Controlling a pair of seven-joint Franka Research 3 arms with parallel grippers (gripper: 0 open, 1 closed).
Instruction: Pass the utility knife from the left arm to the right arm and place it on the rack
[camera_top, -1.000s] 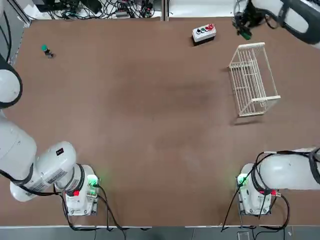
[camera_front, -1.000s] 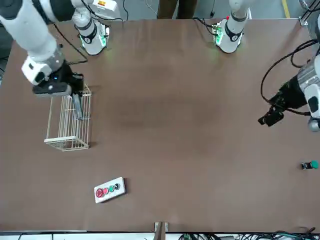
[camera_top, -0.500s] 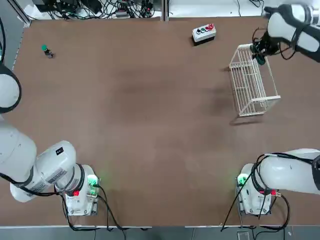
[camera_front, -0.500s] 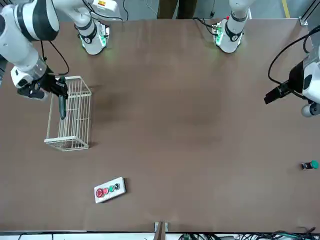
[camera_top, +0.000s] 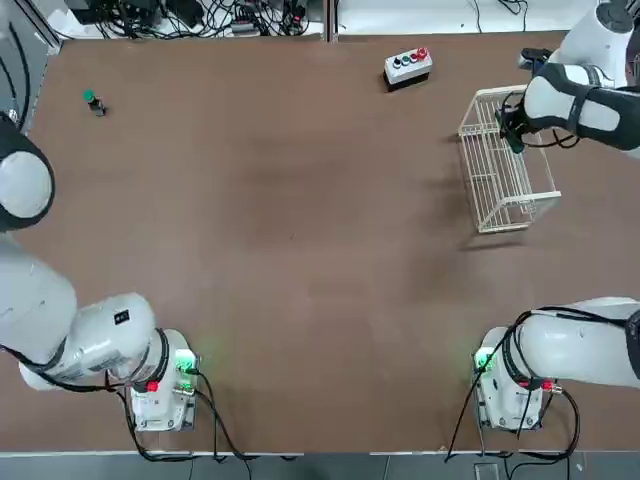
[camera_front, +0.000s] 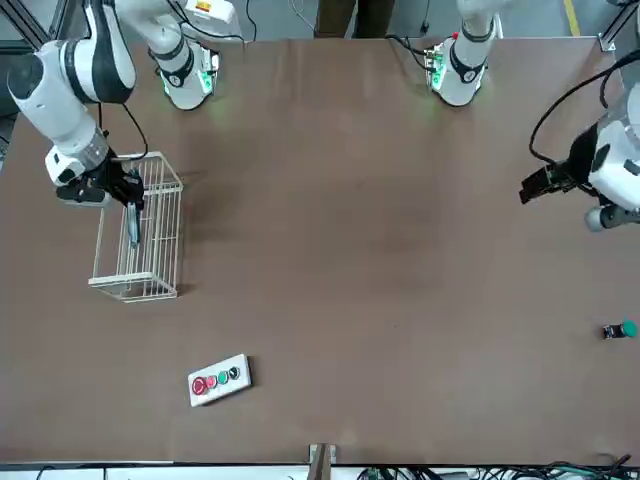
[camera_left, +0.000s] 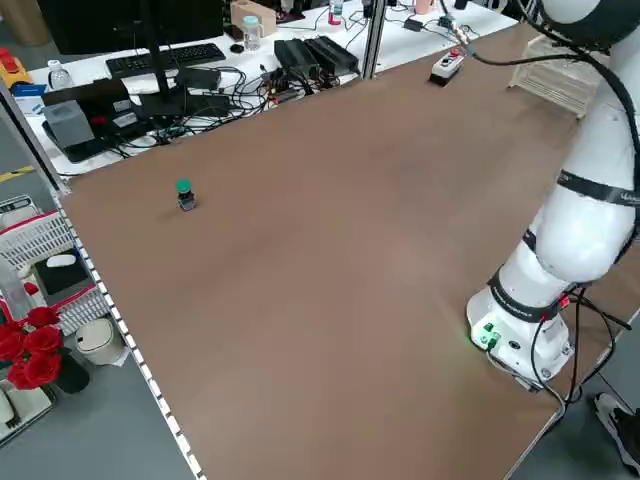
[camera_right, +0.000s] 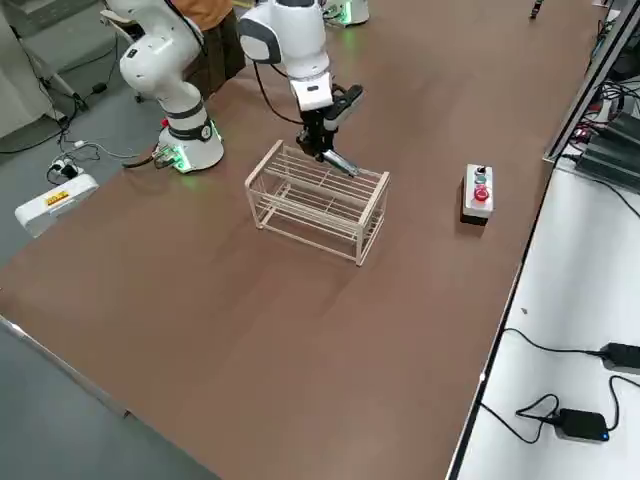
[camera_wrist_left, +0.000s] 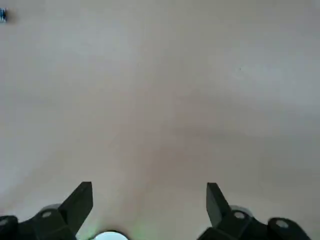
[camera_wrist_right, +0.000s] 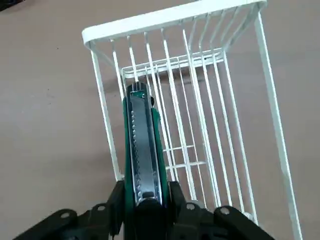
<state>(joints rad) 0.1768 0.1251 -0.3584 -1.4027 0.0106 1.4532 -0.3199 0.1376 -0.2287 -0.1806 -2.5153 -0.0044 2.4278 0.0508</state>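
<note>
Knife sits clamped at its butt between the right gripper fingers, pointing out over the rack; the right wrist view shows its green body and metal strip. In the front view it hangs over the middle of the rack's bars, and whether it touches the bars can't be told. Top view hides the knife behind the right arm. Left gripper is spread apart above bare table, holding nothing.

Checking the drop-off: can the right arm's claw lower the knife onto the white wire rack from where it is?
Probably yes. The right claw, shut on the slim dark green utility knife, hangs over the white wire rack, with nothing on top blocking it.
</note>
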